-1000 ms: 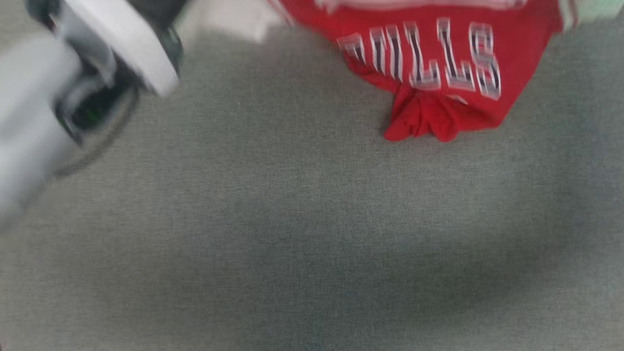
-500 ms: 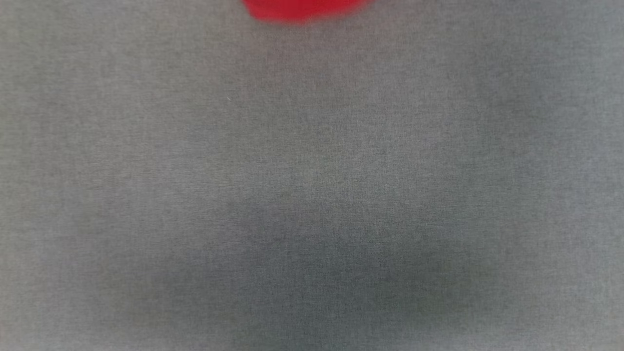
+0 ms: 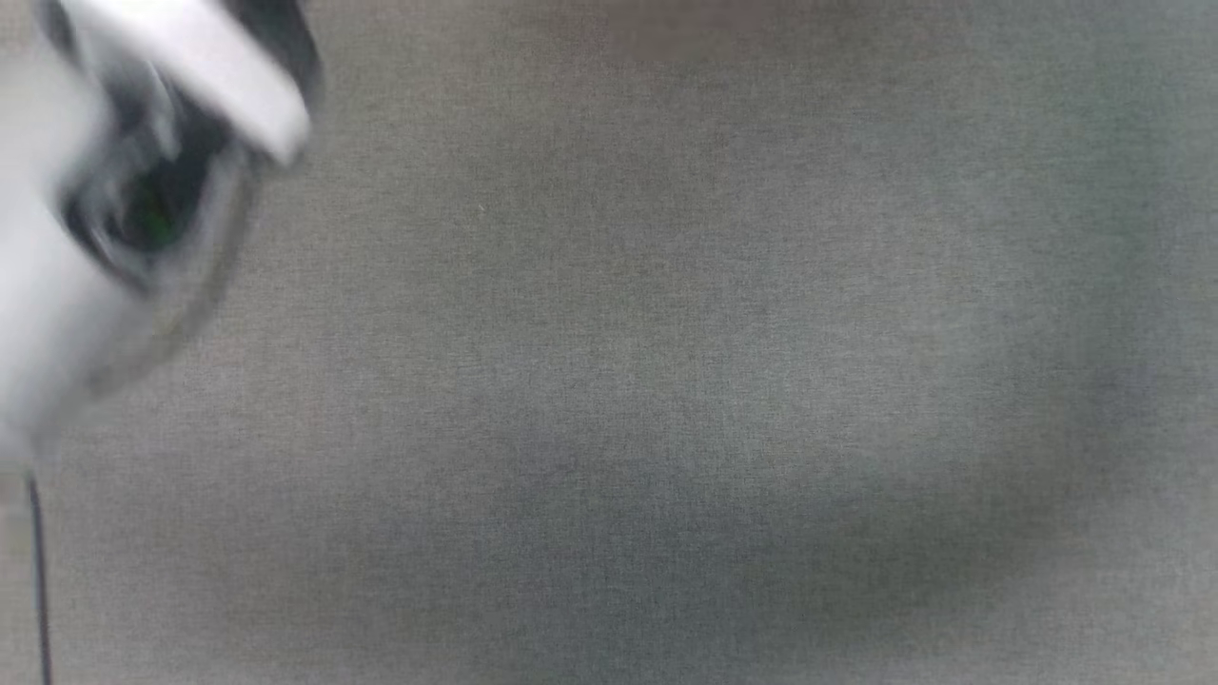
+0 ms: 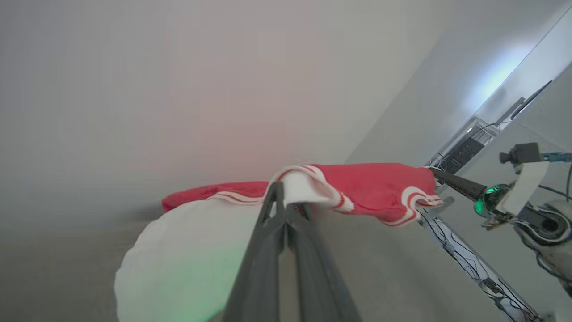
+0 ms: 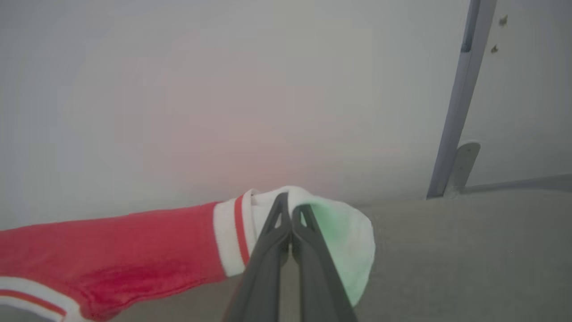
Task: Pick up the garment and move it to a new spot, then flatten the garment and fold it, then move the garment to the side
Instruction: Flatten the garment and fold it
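Garment (image 4: 371, 185) between left tool (image 4: 282, 197) and right tool (image 5: 291, 206), both clamped on it; grey post (image 5: 450, 134) nearby.

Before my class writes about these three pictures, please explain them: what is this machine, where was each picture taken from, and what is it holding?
It is a two-armed robot; each arm ends in a gripper with two dark fingers. The blurred picture comes from its head camera, looking down at a grey cloth surface, with its pale left forearm at the upper left. The other two come from wrist cameras. The left gripper and the right gripper are each shut on a white sleeve of the red garment, which spans between them.
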Robot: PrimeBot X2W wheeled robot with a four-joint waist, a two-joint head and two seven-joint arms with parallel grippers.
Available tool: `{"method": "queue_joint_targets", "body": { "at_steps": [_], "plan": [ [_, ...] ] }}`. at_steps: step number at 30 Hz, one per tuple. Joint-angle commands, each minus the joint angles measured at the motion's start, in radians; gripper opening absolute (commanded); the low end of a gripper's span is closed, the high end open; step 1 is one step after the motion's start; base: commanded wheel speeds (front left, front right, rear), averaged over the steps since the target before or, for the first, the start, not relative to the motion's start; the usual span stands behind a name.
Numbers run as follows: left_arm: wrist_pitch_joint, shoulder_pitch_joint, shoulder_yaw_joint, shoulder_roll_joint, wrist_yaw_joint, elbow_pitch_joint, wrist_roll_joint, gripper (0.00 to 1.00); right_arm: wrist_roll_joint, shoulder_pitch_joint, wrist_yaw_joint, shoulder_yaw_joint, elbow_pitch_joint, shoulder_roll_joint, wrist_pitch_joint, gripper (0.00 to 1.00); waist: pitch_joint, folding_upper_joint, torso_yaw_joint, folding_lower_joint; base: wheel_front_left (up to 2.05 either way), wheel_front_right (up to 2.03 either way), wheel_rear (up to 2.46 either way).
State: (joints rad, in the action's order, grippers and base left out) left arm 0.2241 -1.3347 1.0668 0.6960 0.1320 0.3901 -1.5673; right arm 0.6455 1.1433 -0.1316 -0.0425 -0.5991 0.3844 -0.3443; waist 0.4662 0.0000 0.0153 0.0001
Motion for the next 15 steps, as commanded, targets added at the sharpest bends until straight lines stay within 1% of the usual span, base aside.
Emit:
{"method": "queue_joint_targets", "body": {
  "at_steps": [1, 4, 6, 9, 13, 14, 15],
  "plan": [
    [0.011, 0.030, 0.002, 0.009, -0.003, -0.016, -0.006, 0.00, 0.013, -0.041, 0.002, 0.004, 0.019, 0.012, -0.010, 0.00, -0.004, 0.0000, -0.001, -0.0001, 0.00, 0.00, 0.00],
    [0.027, 0.174, 0.033, 0.056, -0.003, -0.128, 0.000, 0.00, 0.091, -0.241, 0.001, 0.027, 0.142, 0.035, -0.059, 0.00, -0.018, 0.0000, -0.007, -0.0001, 0.00, 0.00, 0.00],
    [0.036, 0.269, 0.036, 0.082, -0.003, -0.176, 0.002, 0.00, 0.131, -0.376, 0.001, 0.042, 0.232, 0.051, -0.102, 0.00, -0.028, 0.0000, -0.009, -0.0001, 0.00, 0.00, 0.00],
    [0.042, 0.400, 0.036, 0.108, -0.003, -0.235, 0.020, 0.00, 0.177, -0.559, 0.001, 0.031, 0.363, 0.076, -0.165, 0.00, -0.046, 0.0000, -0.011, -0.0001, 0.00, 0.00, 0.00],
    [0.041, 0.569, 0.009, 0.133, -0.003, -0.302, 0.061, 0.00, 0.215, -0.769, 0.001, -0.010, 0.517, 0.087, -0.237, 0.00, -0.068, 0.0000, -0.004, -0.0001, 0.00, 0.00, 0.00],
    [0.042, 0.639, -0.010, 0.150, -0.003, -0.319, 0.083, 0.00, 0.199, -0.869, 0.001, -0.025, 0.583, 0.100, -0.275, 0.00, -0.077, 0.0000, 0.000, -0.0001, 0.00, 0.00, 0.00],
    [0.042, 0.671, -0.013, 0.155, -0.003, -0.331, 0.103, 0.00, 0.190, -0.913, 0.001, -0.030, 0.615, 0.109, -0.293, 0.00, -0.080, 0.0000, 0.002, -0.0001, 0.00, 0.00, 0.00]
  ]
}}
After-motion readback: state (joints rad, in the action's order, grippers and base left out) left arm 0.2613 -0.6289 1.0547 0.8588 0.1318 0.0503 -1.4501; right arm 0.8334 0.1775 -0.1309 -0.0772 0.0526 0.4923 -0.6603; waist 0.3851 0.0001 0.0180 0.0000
